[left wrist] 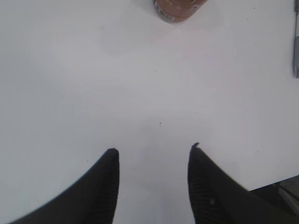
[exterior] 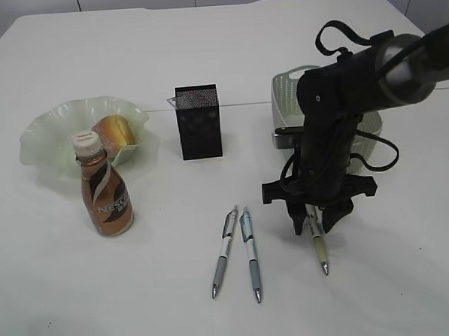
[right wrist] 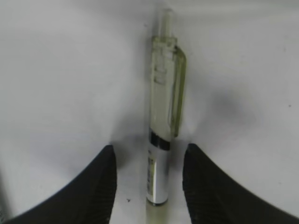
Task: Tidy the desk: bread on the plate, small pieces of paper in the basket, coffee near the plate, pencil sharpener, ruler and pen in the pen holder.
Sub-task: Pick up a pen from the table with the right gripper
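Three pens on the table [exterior: 411, 279]; only readable writing is "Nes…" on the coffee bottle [exterior: 105, 197], standing just beside the plate [exterior: 46, 140] w/ bread [exterior: 116, 131] on it. Right end effector [exterior: 316, 225] approx half open, straddling the yellow pen [right wrist: 162, 140], fingers [right wrist: 96, 186] either side, no grip visible. Right arm reaches down steeply in front of the basket [exterior: 284, 89]. Left end effector [left wrist: 154, 161] half open, empty, over bare table. Pen holder [exterior: 199, 122] mid-table.

A broad white table [exterior: 203, 49] fills the view, with pale panelled wall [exterior: 133, 0] behind it.
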